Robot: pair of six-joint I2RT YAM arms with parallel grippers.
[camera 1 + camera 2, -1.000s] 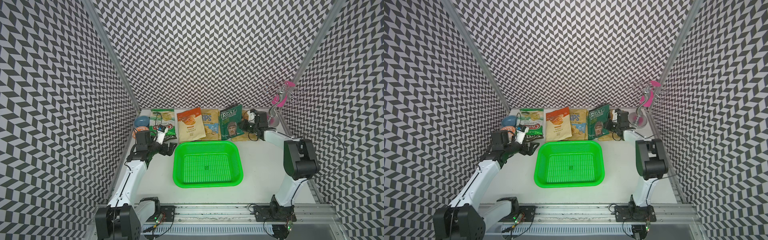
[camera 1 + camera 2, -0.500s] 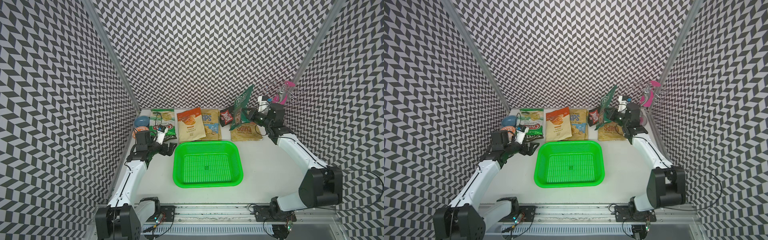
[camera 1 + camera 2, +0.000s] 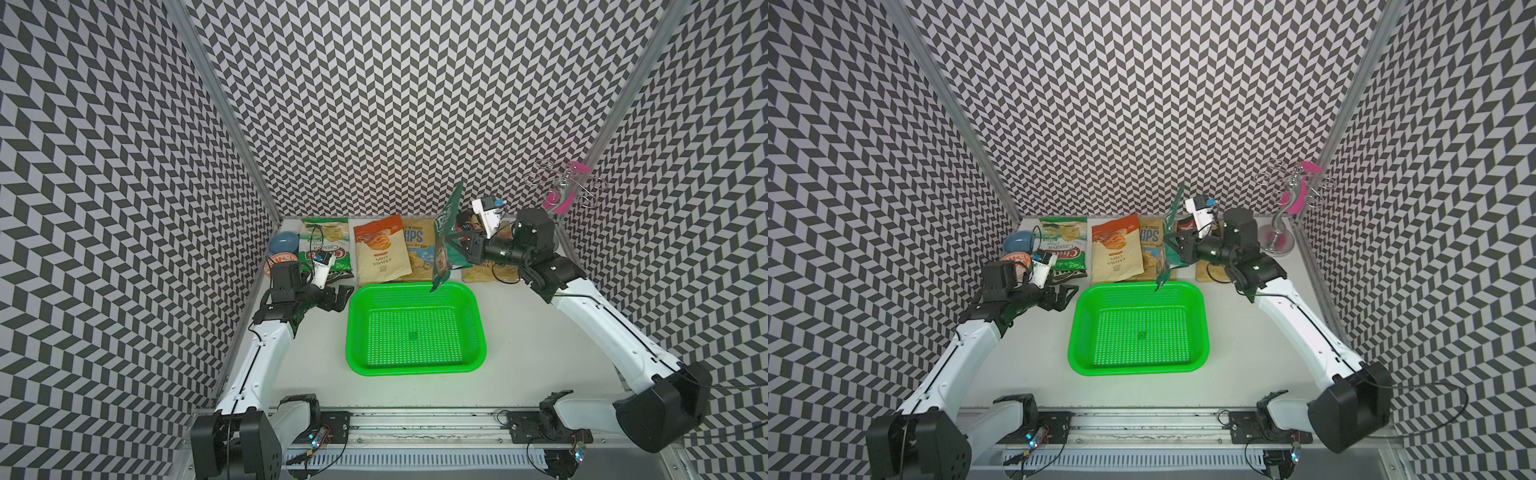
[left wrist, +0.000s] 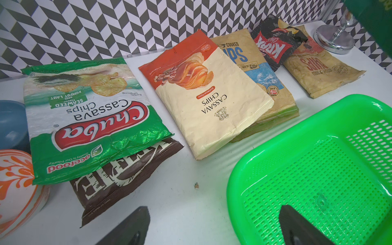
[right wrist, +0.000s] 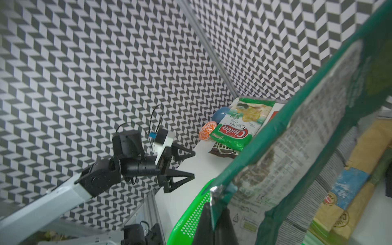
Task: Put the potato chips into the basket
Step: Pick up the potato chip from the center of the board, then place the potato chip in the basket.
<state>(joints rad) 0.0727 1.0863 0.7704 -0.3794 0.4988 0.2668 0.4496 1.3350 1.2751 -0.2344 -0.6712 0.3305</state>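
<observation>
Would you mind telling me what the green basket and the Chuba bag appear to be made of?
Green basket: likely moulded plastic, glossy, with perforated walls and floor. Chuba bag: seemingly thin plastic film, shiny, creased, with glinting wrinkles.

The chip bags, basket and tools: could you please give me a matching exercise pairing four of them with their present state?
1. dark green bag
2. Chuba bag
3. basket
4. left tool

A. open, by the basket's corner
B. lying on the brown Kettle bag
C. holds no bag
D. gripped by the right tool, in the air

Pairs: 1-D, 2-B, 3-C, 4-A.
</observation>
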